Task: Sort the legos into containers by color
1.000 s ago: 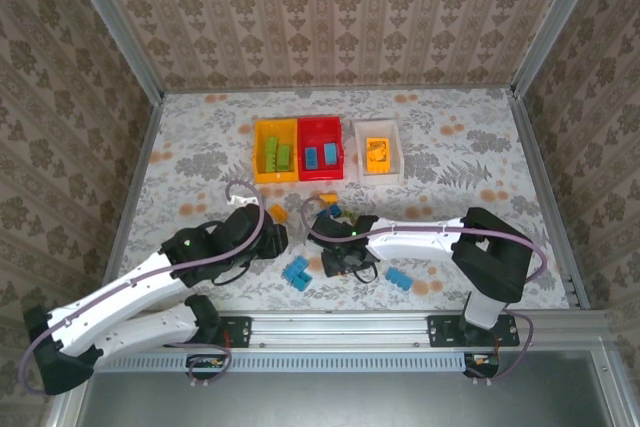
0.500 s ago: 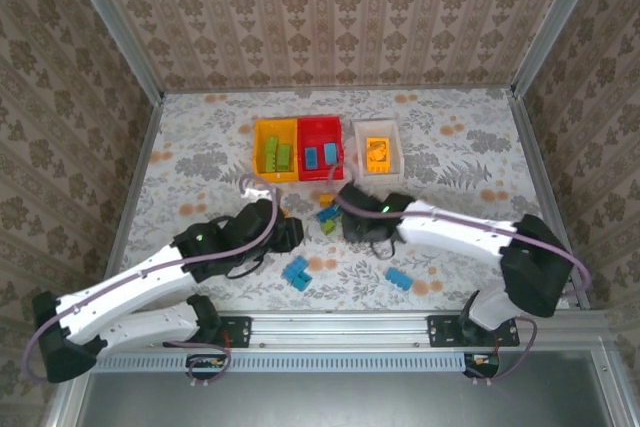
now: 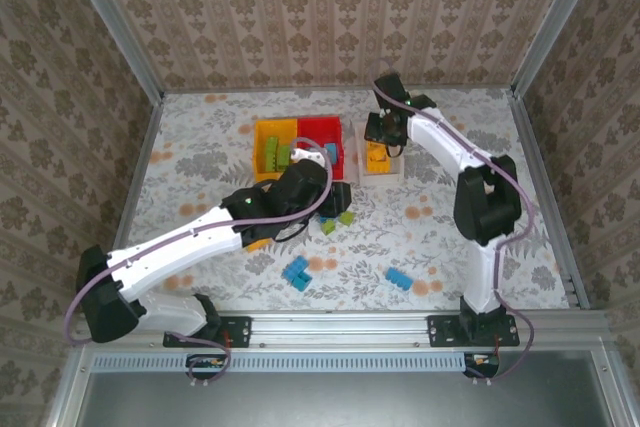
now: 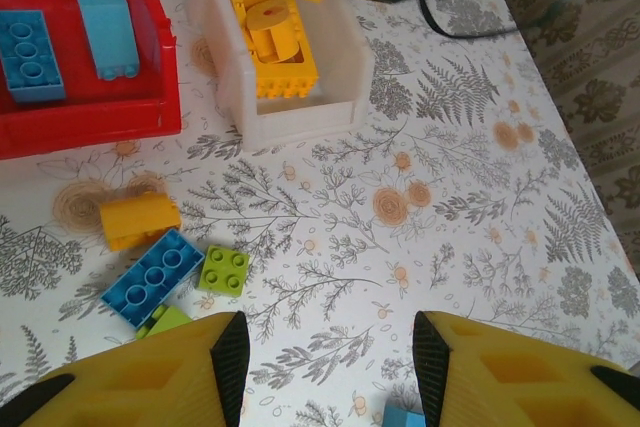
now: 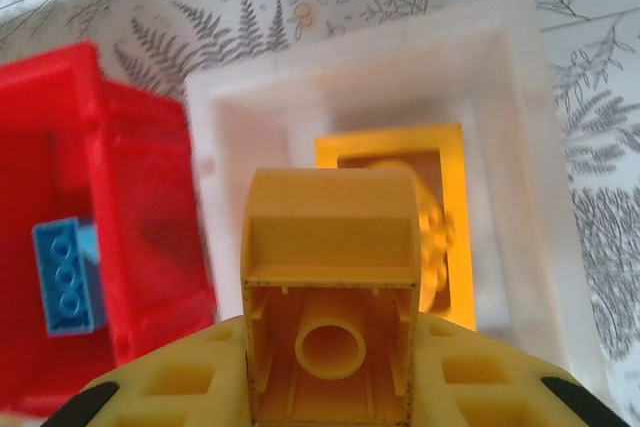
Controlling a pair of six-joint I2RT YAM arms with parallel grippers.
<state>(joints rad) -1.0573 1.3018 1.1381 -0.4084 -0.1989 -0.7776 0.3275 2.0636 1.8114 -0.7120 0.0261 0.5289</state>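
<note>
Right gripper (image 5: 330, 397) is clamped on an orange brick (image 5: 330, 247), its hollow underside facing the wrist camera, and hangs directly over the white bin (image 5: 520, 57), where other orange pieces (image 5: 440, 207) already lie. Beside it the red bin (image 5: 60, 107) holds blue bricks (image 5: 65, 277), and from above the yellow bin (image 3: 259, 152) holds green bricks (image 3: 277, 155). I read this as the drop step for orange: the brick is over the matching container and not yet let go. As I judge it, the next move calls for parting the jaws while centred over the opening, low enough that the piece does not bounce over the rim, then lifting straight clear. Left gripper (image 4: 327, 357) stands open and empty above the table (image 4: 470, 197), fingers spread. A small cluster lies just ahead of it, near the red bin's front wall: a loose orange piece (image 4: 140, 219), a blue block (image 4: 152, 277) and a lime square (image 4: 224, 270), all close together. More blue pieces (image 3: 297, 271) lie nearer the arm bases, well apart from the bins. Sorting looks partly done, with several bricks left. I see no brand, label or readable writing anywhere; the stud tops are too small to read.
</note>
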